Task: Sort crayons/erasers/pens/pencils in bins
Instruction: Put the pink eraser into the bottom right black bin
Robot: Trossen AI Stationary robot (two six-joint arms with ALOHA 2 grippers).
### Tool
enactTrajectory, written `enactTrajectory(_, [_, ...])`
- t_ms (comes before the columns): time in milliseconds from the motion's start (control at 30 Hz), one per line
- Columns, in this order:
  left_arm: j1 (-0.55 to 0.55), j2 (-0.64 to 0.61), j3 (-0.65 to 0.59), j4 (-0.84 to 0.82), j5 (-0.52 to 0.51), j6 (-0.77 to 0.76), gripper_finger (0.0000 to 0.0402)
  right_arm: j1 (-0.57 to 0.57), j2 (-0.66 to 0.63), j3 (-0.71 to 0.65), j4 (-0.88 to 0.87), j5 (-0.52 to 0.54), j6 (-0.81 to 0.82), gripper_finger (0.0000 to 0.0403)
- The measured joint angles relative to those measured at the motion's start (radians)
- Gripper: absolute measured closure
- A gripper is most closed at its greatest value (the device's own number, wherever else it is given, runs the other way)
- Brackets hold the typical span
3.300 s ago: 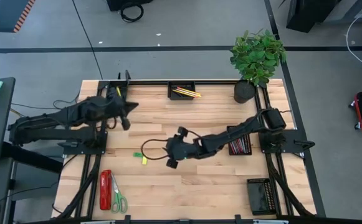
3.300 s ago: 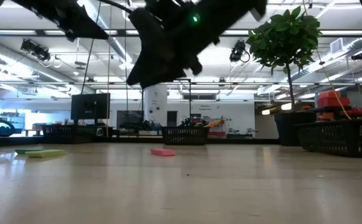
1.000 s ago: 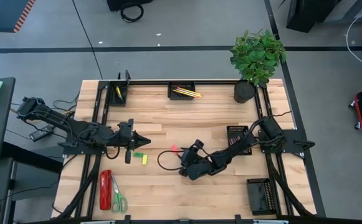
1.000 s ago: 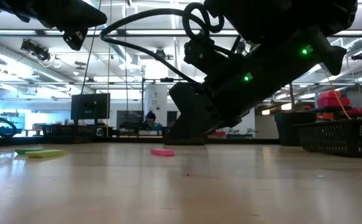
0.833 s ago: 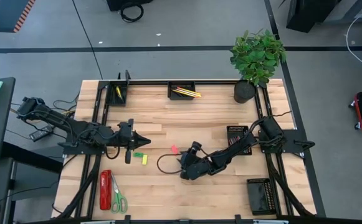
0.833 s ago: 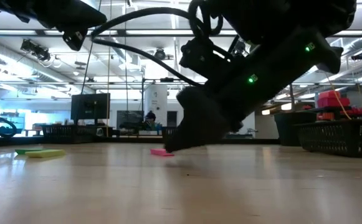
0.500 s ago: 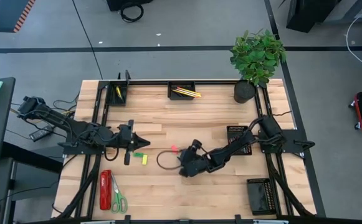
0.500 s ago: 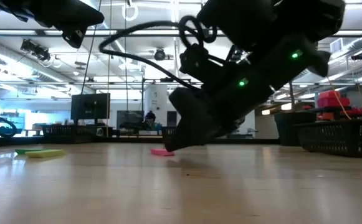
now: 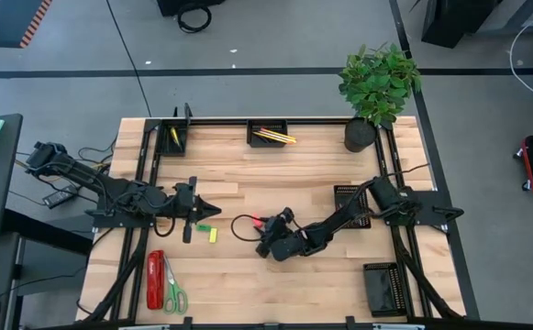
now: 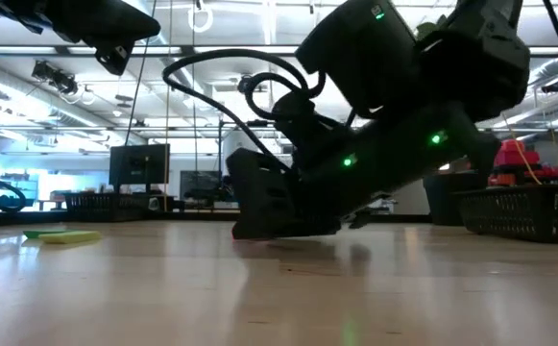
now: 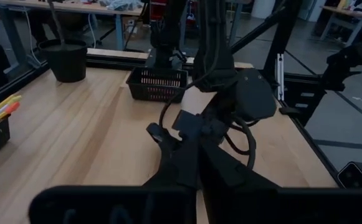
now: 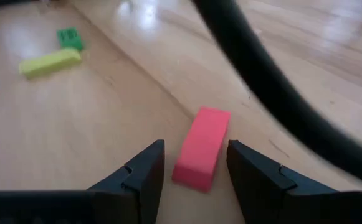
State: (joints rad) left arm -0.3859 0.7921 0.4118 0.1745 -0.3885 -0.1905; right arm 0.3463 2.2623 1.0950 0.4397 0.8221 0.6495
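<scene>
Right gripper (image 12: 190, 171) has descended to the counter (image 9: 312, 174) | you see it open, pink eraser (image 12: 201, 148) between its fingertips, ungripped | left gripper (image 9: 204, 212) shut, empty | yellow (image 12: 50, 62) and green erasers (image 12: 70, 38) beyond remain unsorted.

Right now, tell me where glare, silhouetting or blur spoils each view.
Low view: the right gripper is a backlit silhouette under bright ceiling lights. Right wrist view: glare on the table, blurred cable up close, pink eraser clear. Left wrist view: its own gripper is dark and blurred.
</scene>
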Motion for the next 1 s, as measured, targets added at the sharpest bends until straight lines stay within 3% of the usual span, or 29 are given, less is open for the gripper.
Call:
enactTrajectory(300, [0.000, 0.000, 0.000, -0.004, 0.000, 0.001, 0.0373, 0.004, -0.016, -0.002, 0.014, -0.005, -0.060, 0.0235])
enactTrajectory(667, [0.001, 0.000, 0.000, -0.006, 0.000, 0.000, 0.0385, 0.002, -0.017, -0.002, 0.016, -0.022, -0.099, 0.0330])
enactTrajectory(1000, [0.001, 0.000, 0.000, -0.008, 0.000, -0.008, 0.0375, 0.014, -0.062, -0.005, -0.024, -0.041, -0.189, 0.0326])
